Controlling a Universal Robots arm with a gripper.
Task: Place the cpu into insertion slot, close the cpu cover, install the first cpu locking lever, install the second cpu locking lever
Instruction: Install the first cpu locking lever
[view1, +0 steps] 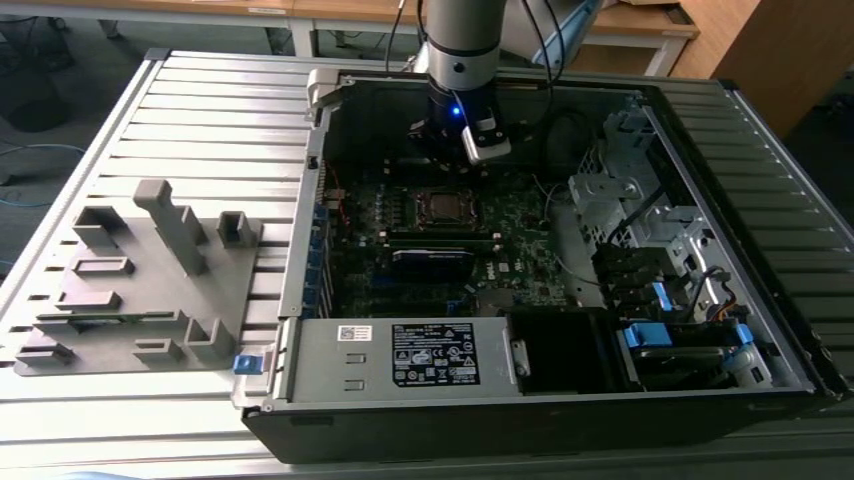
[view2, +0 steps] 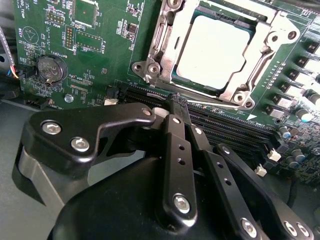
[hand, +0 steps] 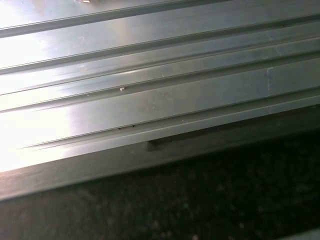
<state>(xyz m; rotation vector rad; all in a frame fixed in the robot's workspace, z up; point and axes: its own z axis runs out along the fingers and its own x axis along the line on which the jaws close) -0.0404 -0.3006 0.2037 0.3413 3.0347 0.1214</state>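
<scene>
Cpu (view2: 215, 50) sits near the claw (view2: 178, 103), seemingly closed, empty.

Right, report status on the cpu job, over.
Gripper shut, nothing seen in it, over the memory slots. Cpu seated flat, cpu cover down around it. Nothing lying across the cover.

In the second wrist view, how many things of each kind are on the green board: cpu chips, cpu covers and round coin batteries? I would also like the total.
cpu: 1
cpu cover: 1
round coin battery: 1
Total: 3
</scene>
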